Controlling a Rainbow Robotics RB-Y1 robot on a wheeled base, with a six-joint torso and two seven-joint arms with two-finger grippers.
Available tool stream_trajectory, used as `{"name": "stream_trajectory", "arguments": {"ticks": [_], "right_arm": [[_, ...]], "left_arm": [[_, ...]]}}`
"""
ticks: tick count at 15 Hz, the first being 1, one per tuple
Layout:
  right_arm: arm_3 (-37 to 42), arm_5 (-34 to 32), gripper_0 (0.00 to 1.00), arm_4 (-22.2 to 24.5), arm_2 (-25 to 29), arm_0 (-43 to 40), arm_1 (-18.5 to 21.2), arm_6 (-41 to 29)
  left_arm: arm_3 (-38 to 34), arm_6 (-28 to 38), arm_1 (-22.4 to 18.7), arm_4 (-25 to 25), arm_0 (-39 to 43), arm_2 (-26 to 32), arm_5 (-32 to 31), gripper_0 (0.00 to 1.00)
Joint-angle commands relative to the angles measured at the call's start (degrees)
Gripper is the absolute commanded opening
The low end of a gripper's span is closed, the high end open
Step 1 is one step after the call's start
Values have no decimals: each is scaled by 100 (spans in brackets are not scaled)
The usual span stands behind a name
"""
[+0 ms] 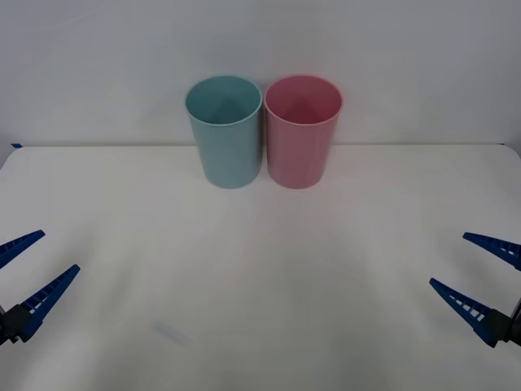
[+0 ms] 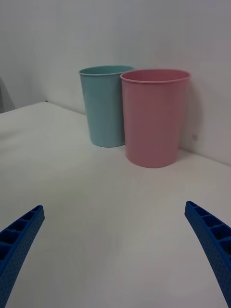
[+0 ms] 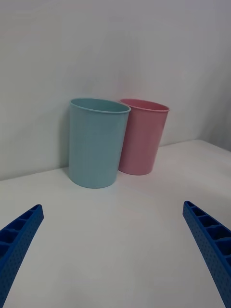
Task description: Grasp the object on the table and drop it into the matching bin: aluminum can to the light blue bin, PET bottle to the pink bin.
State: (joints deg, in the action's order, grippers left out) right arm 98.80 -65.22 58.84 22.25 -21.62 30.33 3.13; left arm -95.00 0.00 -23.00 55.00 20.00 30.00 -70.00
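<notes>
1. Two round, slightly tapered plastic bins stand upright side by side at the far middle of the white table (image 1: pixel 260 285), close to the pale wall (image 1: pixel 260 49) behind it.
2. Seen from the front, the light blue bin (image 1: pixel 225 134) is on the robot's left and the pink bin (image 1: pixel 302 134) on its right; their rims are touching or all but touching.
3. Both bins' open mouths face up, and the part of each interior that shows holds nothing.
4. At the near left edge of the table, the left gripper (image 1: pixel 31 262) hovers high with its two blue ribbed fingers spread wide and nothing between them.
5. At the near right edge, the right gripper (image 1: pixel 480 273) sits the same way, fingers wide apart and holding nothing.
6. Both grippers are well apart from the bins, with bare white tabletop between.
7. Each wrist camera looks across the table at the pair of bins, with its own fingers at the two corners.
</notes>
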Motion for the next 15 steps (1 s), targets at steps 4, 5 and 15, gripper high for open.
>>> {"name": "stream_trajectory", "arguments": {"ticks": [4, 5, 15], "right_arm": [[-1, -17, 100, -136, 130, -264, -10, -251], [-1, -17, 100, -145, 148, -299, -10, -295], [-1, 0, 100, -224, 253, -475, -10, -454]], "left_arm": [[0, 0, 0, 0, 0, 0, 0, 100], [0, 0, 0, 0, 0, 0, 0, 100], [0, 0, 0, 0, 0, 0, 0, 100]]}}
